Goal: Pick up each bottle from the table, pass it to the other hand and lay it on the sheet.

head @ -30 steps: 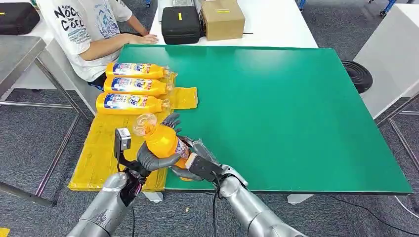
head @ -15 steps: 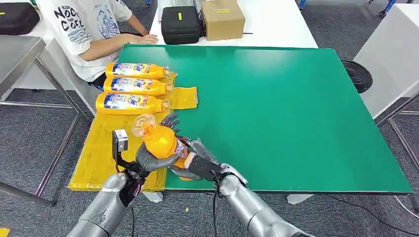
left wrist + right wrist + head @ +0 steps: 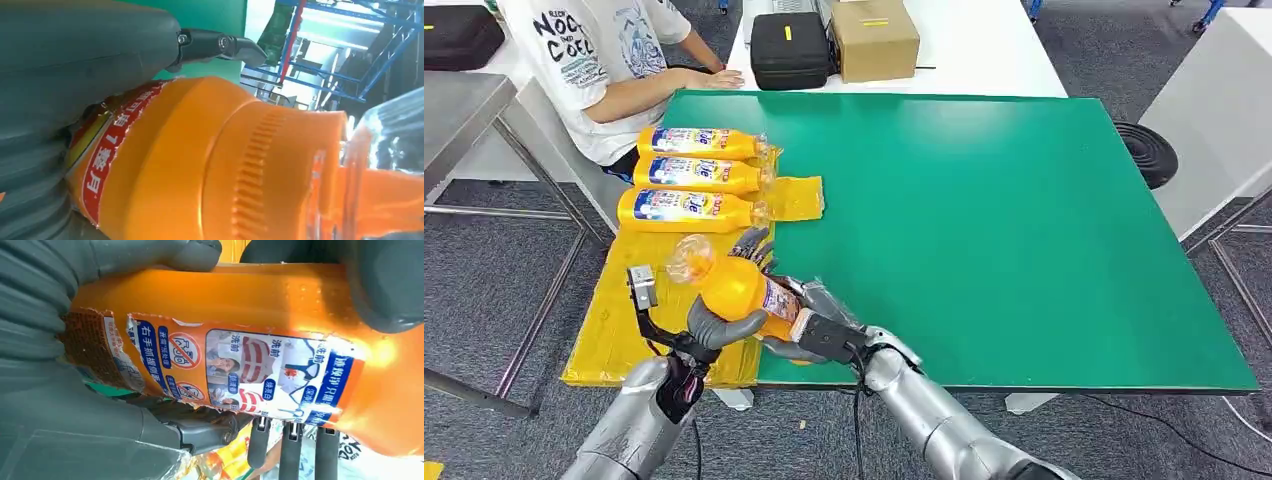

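bottle [image 3: 742, 292], orange with a clear cap, is held tilted above the near left corner of the green bench [image 3: 984, 230], cap end toward the yellow sheet [image 3: 629, 300]; the left robot hand [image 3: 724, 318] is open at the neck end while the right robot hand [image 3: 809, 325] clasps the labelled base, so only the right has hold of it. farther off, three more bottles [image 3: 692, 176] lie side by side on the sheet's far end, and beyond them a person [image 3: 609, 55] sits beside a black case [image 3: 790, 50] and a cardboard box [image 3: 874, 38].
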You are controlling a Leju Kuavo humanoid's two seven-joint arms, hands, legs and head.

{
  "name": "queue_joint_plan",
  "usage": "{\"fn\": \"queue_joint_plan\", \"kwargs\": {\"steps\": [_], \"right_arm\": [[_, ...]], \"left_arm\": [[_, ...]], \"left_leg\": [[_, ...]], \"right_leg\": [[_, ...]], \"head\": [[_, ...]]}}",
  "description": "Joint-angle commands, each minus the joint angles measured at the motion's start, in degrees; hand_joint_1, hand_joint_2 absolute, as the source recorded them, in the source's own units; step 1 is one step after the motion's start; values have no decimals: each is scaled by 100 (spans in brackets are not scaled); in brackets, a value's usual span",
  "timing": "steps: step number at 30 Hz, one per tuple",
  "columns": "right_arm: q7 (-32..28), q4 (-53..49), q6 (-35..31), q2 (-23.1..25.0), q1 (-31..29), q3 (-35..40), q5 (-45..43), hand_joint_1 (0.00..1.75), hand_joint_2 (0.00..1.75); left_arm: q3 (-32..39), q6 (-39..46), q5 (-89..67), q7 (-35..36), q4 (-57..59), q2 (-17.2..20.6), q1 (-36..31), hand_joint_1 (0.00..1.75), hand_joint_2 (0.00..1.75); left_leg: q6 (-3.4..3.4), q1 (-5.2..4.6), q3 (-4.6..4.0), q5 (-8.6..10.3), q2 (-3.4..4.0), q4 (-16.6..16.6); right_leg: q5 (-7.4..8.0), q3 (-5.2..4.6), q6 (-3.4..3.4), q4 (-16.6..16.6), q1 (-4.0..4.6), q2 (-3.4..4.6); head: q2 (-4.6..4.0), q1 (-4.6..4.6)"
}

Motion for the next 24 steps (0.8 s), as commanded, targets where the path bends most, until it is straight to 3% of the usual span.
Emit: {"fn": "queue_joint_plan", "kwargs": {"steps": [1, 5, 6, 7, 8, 9, 15, 16, 17, 18, 24], "right_arm": [[11, 573, 110, -26, -102, 418, 67, 175, 175], [11, 578, 104, -23, -95, 416, 60, 175, 175], [11, 578, 96, -23, -91, 412, 57, 175, 175], [11, 578, 96, -23, -91, 412, 57, 175, 175], [11, 583, 88, -21, -87, 406, 54, 175, 175], [11, 582, 92, -23, -85, 408, 54, 175, 175], [11, 695, 64, -13, -91, 371, 72, 175, 175], [11, 737, 35, 0, -96, 325, 68, 75, 175], [11, 737, 35, 0, -96, 325, 68, 75, 175], [11, 758, 13, 9, -97, 288, 68, 0, 175], [11, 845, -67, 36, -104, 100, 48, 0, 175]], "left_arm": [[-271, -133, -15, -37, -16, -40, -361, 0, 175], [-291, -157, -20, -68, -9, -38, -370, 0, 175], [-297, -150, -28, -76, -13, -44, -370, 7, 175], [-297, -150, -28, -76, -13, -44, -370, 129, 175], [-288, -130, -27, -100, -21, -54, -363, 129, 175], [-291, -132, -29, -112, -33, -61, -366, 175, 175], [-298, -115, -73, -237, -160, -74, -297, 175, 175], [-291, -95, -80, -246, -176, -75, -285, 175, 175], [-291, -95, -80, -246, -176, -75, -285, 175, 175], [-293, -93, -93, -260, -199, -69, -275, 175, 175], [-284, -26, -144, -264, -207, -43, -281, 175, 175]], "left_leg": [[-1, 5, 8, -3, -10, 1], [-2, 7, 17, -7, -16, 2], [-2, 6, 12, -5, -14, 1], [-2, 8, 22, -9, -16, 2], [-1, 6, 12, -5, -13, 1], [-2, 7, 25, -10, -16, 2], [-1, 6, 13, -5, -15, 1], [-2, 8, 25, -10, -17, 2], [-1, 6, 15, -7, -15, 1], [-1, 7, 12, -6, -9, 2], [-1, 5, 11, -5, -9, 0]], "right_leg": [[-6, 14, -9, -3, 7, -14], [-12, 27, -14, -3, 10, -22], [-9, 20, -12, -3, 9, -20], [-14, 32, -17, -4, 12, -24], [-9, 20, -12, -3, 8, -19], [-15, 34, -17, -3, 10, -24], [-9, 21, -12, -4, 8, -21], [-15, 35, -17, -5, 12, -25], [-11, 24, -13, -4, 8, -21], [-9, 19, -12, -4, 10, -17], [-7, 17, -10, -5, 7, -15]], "head": [[0, -2], [0, -2], [0, -2], [0, -2], [0, -2], [0, -2], [0, -4], [0, 2], [0, -6], [0, 2], [0, -2]]}}
